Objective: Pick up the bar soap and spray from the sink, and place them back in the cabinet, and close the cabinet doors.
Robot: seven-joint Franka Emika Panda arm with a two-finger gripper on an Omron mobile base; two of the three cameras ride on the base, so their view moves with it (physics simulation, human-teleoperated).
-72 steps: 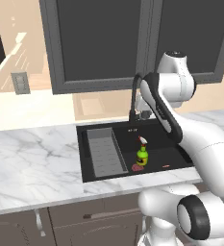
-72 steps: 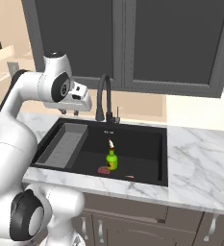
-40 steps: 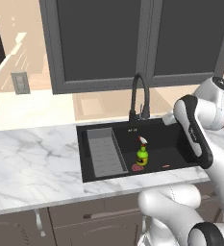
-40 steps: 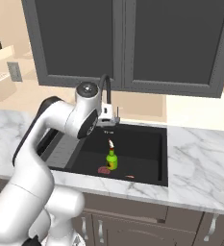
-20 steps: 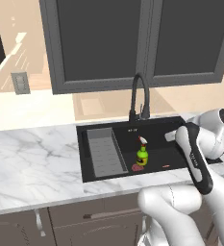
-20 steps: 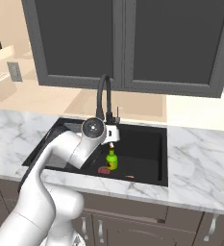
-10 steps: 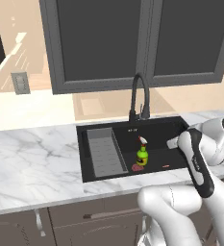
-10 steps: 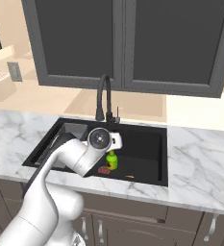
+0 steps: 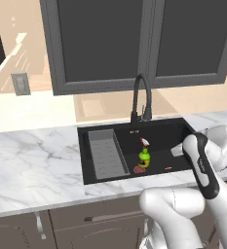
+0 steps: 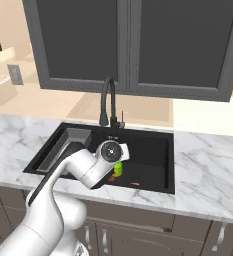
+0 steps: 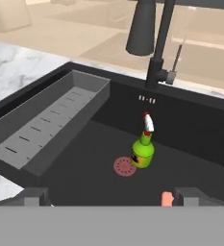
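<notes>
Since a few seconds ago, our white arm has swung from up beside the faucet down over the right end of the sink, while the bottle and the bar lie where they did.

From the left base view, we see the black rectangular sink [image 9: 180, 130] set in the white marble table [image 9: 32, 165], with its grey ribbed tray insert [image 9: 104, 152] on the left and the black gooseneck faucet [image 9: 141, 97] behind. The small green spray bottle with the red-and-white nozzle [image 9: 143, 154] stands upright near the middle of the basin floor, the round dark-red drain disc [image 9: 139, 170] just beside it. The thin salmon-pink bar soap [image 9: 168, 168] lies to the bottle's right, apart from it. Our arm's white links cover the right rim.

From the right base view, the arm's wrist hides most of the bottle; a green sliver shows beside it. The bar soap lies on the basin floor nearby. Grey-framed doors with dark panes [image 10: 78, 40] hang shut above.

From the hand view, our jaws [image 11: 108, 194] stand released and wide, holding nothing; the soap sits just inside the right fingertip [image 11: 192, 195].
</notes>
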